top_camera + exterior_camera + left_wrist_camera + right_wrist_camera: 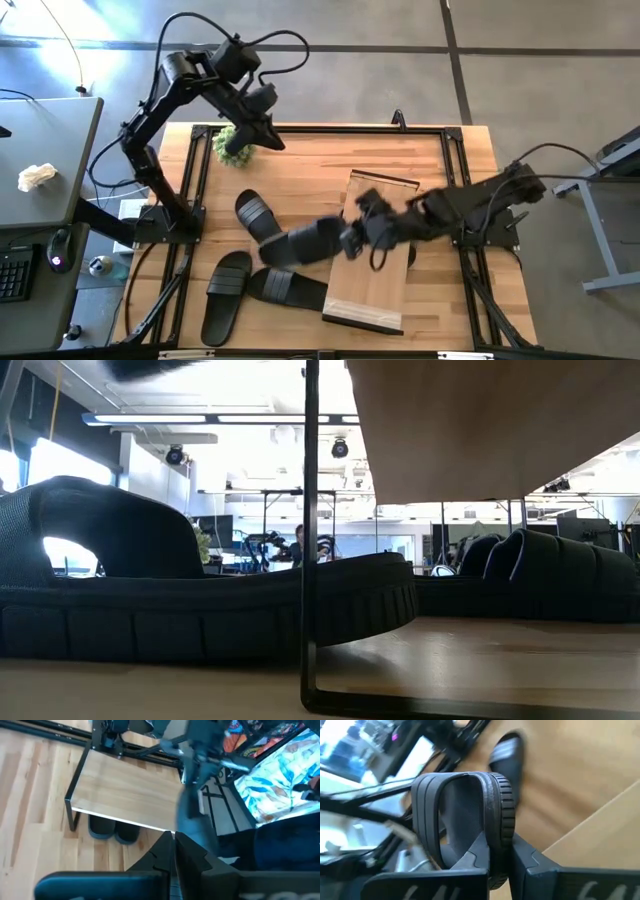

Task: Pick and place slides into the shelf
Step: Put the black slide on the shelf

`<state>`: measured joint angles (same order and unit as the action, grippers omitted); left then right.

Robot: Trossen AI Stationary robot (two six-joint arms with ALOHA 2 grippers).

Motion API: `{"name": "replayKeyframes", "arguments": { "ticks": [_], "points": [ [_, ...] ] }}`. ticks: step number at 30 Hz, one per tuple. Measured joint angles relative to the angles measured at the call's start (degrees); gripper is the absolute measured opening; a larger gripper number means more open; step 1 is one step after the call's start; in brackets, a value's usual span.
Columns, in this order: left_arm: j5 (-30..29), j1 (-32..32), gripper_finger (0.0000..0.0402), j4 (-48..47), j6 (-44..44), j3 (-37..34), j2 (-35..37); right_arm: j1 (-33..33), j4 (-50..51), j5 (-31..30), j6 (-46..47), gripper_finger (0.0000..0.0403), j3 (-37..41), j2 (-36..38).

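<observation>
The worktop (310, 170) fills mid-frame in the high view, with the shelf (372, 270) right of centre. Three slides (225, 295) lie lower left; the left wrist view shows two more slides (107, 829) tucked under the plank. The right tool (350, 240) pinches a slide (305, 243) by its sole beside the shelf's left edge. The left tool (272, 140), pressed together and empty, hangs upper left. No writing is readable.
</observation>
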<state>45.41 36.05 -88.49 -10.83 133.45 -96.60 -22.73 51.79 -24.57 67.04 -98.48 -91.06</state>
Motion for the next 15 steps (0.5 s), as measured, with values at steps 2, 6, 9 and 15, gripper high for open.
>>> {"name": "replayKeyframes", "arguments": {
  "ticks": [2,6,9,15],
  "points": [
    [-0.41,-0.03,0.0005,0.60,0.09,0.00,0.23,1.33,3.62,-2.04,-1.72,0.0007,0.00,2.14],
    [-0.61,0.00,0.0001,2.63,0.07,-0.02,0.27,2.54,11.92,-7.65,-3.65,0.0006,0.00,7.94],
    [-0.93,0.00,0.0001,5.72,-0.43,0.00,0.37,2.66,14.27,-12.46,-8.09,0.0004,0.00,12.16],
    [-1.75,1.12,0.0002,13.13,0.25,0.00,-1.80,4.57,15.77,-17.06,-16.41,0.0004,0.00,20.30]
  ]
}}
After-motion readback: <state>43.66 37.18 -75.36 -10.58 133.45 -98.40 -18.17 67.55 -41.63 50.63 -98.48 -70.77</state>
